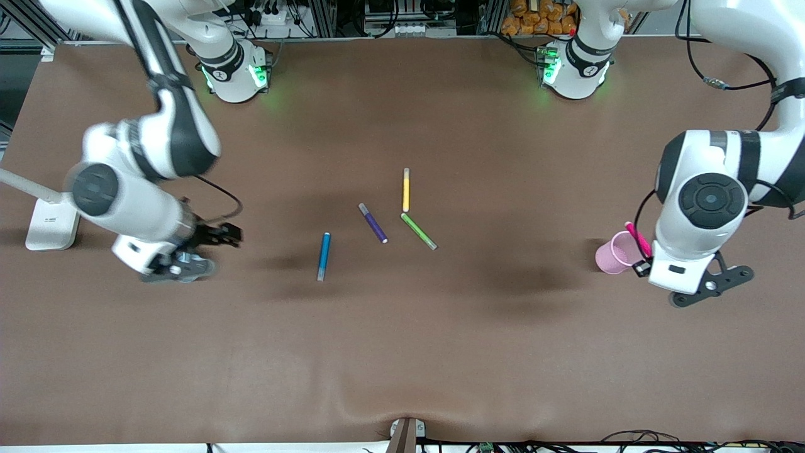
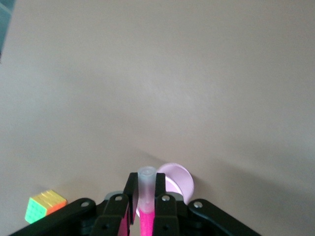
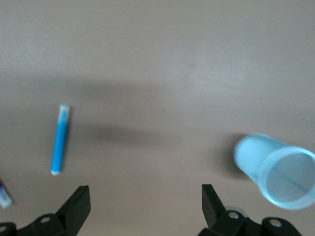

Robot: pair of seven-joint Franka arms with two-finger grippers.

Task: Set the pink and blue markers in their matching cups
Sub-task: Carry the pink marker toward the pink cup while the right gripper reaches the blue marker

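Note:
My left gripper [image 1: 643,261] is shut on the pink marker [image 1: 637,239] and holds it tilted over the rim of the pale pink cup [image 1: 612,253] at the left arm's end of the table. In the left wrist view the marker [image 2: 146,196] sits between the fingers, pale end outward, with the pink cup [image 2: 178,178] just past it. The blue marker [image 1: 323,255] lies flat on the table. My right gripper [image 1: 220,236] is open and empty [image 3: 144,204], above the table between the blue marker [image 3: 60,140] and the light blue cup [image 3: 275,169]. In the front view the right arm hides the blue cup.
A yellow marker [image 1: 406,190], a dark purple marker [image 1: 373,223] and a green marker [image 1: 419,231] lie mid-table, farther from the front camera than the blue marker. A white stand [image 1: 51,223] sits at the right arm's end. A colour cube [image 2: 44,205] shows in the left wrist view.

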